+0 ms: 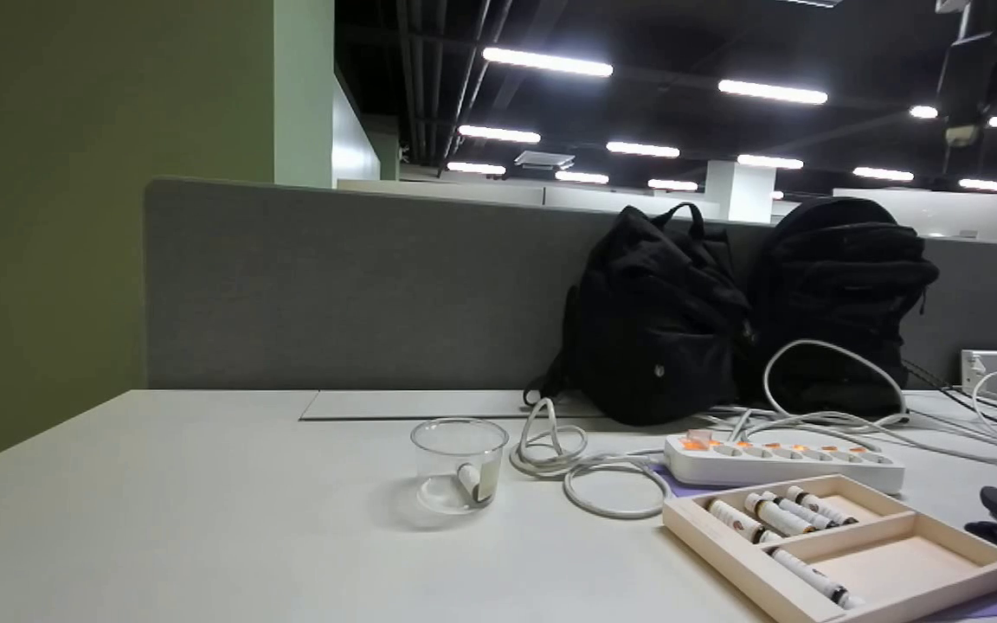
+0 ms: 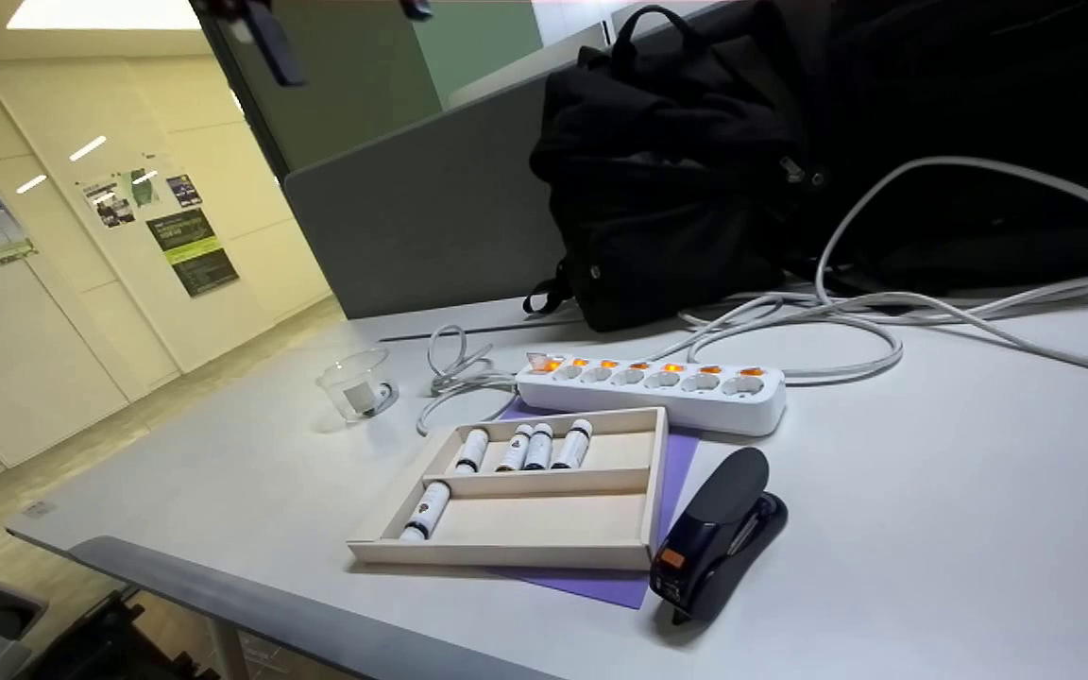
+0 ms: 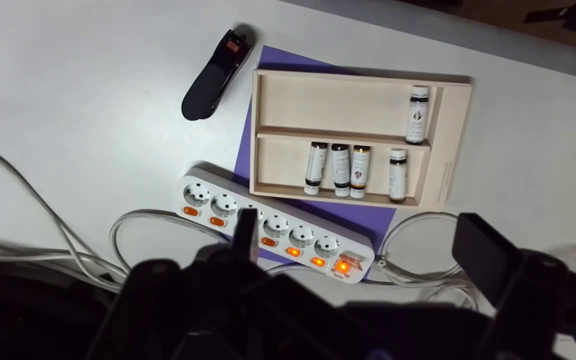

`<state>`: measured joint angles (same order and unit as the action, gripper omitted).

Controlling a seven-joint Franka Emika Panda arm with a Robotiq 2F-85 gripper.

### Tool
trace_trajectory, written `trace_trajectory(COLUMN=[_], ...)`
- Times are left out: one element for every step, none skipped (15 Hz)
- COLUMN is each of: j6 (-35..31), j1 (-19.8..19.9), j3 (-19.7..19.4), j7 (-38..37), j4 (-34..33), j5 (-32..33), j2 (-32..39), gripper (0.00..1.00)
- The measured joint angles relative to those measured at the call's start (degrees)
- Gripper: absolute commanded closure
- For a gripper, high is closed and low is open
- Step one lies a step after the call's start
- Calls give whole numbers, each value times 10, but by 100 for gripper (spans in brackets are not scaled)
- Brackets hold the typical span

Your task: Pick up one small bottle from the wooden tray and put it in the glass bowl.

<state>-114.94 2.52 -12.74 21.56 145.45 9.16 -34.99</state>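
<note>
White along its body and dark at one end, the small bottle [image 1: 469,478] lies inside the glass bowl [image 1: 434,463], which stands on the table [image 1: 247,510] well apart from the wooden tray [image 1: 742,558]. In an exterior view we see its long axis slant from upper left to lower right, the dark end low; a pale patch [image 1: 488,480] partly overlaps it, and we cannot tell whether it lies flat or leans.

In the wrist view we count five like it on their sides in the tray, long axes nearly square to the divider [image 3: 343,135]. Four bottles [image 3: 360,170] share the compartment nearer the power strip [image 3: 274,227]: three aim their white caps toward the strip, while the fourth, a little apart, aims its cap at the divider. Across the divider, the lone bottle [image 3: 417,117] has its cap turned to the outer rim.

The gripper [image 3: 357,232] faces down, and we find it spread wide, its fingers [image 3: 485,257] at either side with part of the power strip showing between them. In an exterior view we catch the fingertips [image 2: 276,47] at the upper edge, high over the table; the frame cuts off the rest of the arm.
</note>
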Motion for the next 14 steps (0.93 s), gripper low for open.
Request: trace_trajectory(j6=[-23, -34, -34, -33, -32, -30, -27, -24, -22, -22, -21, -21, -21, -40], j1=[-2, -4, -5, -5, -5, -5, -5, -5, -5, -5, -5, -5, -5, -4], j3=[0, 3, 7, 13, 18, 20, 20, 20, 20, 20, 20, 20, 20, 22], j7=[-2, -3, -6, -9, -12, -14, -14, -14, -14, -14, -14, -14, -14, -14], j4=[-6, -16, -30, -46, -59, -68, -74, -76, -77, -77, -77, -77, -77, -75], j5=[-1, -6, -14, -18, -21, -23, -23, -23, -23, -23, -23, -23, -23, -21], j2=[37, 74, 110, 141, 163, 177, 181, 181, 179, 178, 177, 177, 177, 179], gripper=[0, 0, 0, 0, 0, 0, 0, 0, 0, 0, 0, 0, 0, 0])
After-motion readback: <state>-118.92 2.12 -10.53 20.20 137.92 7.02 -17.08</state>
